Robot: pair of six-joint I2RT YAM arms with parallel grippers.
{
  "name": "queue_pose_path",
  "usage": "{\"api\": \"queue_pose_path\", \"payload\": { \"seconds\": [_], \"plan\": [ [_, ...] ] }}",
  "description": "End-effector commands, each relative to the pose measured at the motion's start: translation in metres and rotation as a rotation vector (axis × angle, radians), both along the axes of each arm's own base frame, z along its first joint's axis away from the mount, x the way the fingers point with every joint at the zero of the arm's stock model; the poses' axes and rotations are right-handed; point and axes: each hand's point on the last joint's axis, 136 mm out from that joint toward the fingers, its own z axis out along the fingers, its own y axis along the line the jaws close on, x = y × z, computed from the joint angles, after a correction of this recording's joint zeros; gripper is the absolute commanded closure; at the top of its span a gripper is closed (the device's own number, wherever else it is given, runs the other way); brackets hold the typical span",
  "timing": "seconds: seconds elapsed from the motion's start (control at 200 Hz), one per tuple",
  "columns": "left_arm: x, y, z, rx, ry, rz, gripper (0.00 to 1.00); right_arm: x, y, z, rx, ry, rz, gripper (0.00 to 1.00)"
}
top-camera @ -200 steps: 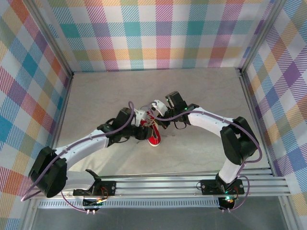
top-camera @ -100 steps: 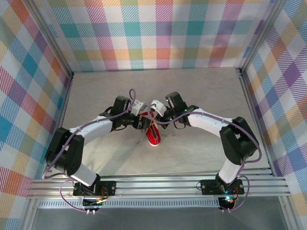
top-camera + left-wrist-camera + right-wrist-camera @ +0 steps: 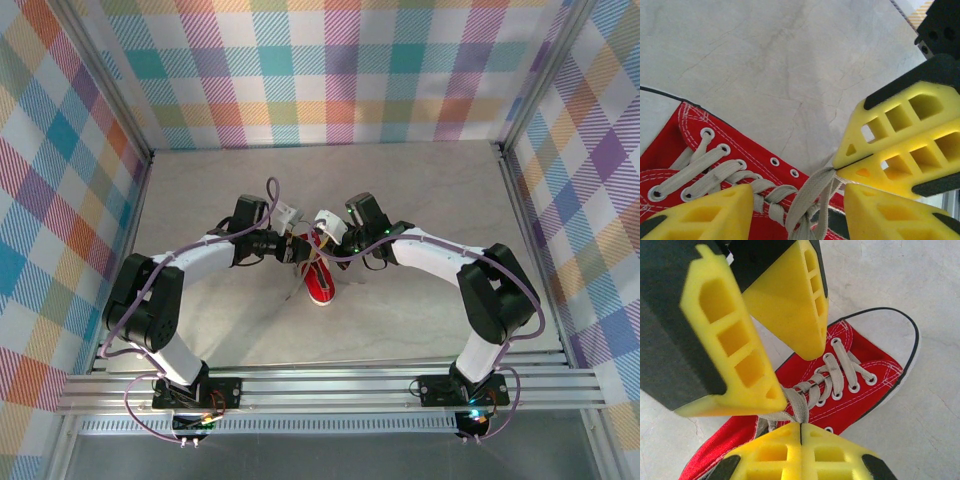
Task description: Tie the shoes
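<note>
Closing our left jaws (half open now, astride the lace (image 3: 807,200)) wants a low, centred bite; our right jaws pinch that lace at 12 o'clock of the shoe (image 3: 321,285), centred on the counter (image 3: 430,200).

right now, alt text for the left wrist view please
The right gripper, yellow fingers shut, pinches a whitish lace rising from a red canvas sneaker. The left gripper stands open at the bottom edge, a yellow finger on either side of that lace, over a pale marbled table.
</note>
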Motion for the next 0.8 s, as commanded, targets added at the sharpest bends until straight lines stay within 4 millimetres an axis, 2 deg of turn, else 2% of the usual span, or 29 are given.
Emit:
{"api": "queue_pose_path", "payload": {
  "seconds": [0.0,0.17,0.345,0.525,0.795],
  "plan": [
    [-0.002,-0.003,0.005,-0.031,-0.013,-0.044,0.47,-0.001,0.006,0.007,0.019,-0.034,0.032,1.00],
    [-0.004,-0.002,-0.004,-0.016,0.014,-0.048,0.48,-0.001,0.005,0.009,0.024,-0.037,0.031,1.00],
    [-0.006,-0.003,-0.007,-0.021,0.031,-0.060,0.56,-0.001,0.005,0.009,0.022,-0.036,0.030,1.00],
    [-0.008,-0.004,-0.007,-0.025,0.040,-0.070,0.68,-0.001,0.005,0.010,0.023,-0.036,0.029,1.00],
    [-0.011,-0.004,-0.007,-0.030,0.053,-0.077,0.67,-0.002,0.005,0.009,0.023,-0.033,0.029,1.00]
  ]
}}
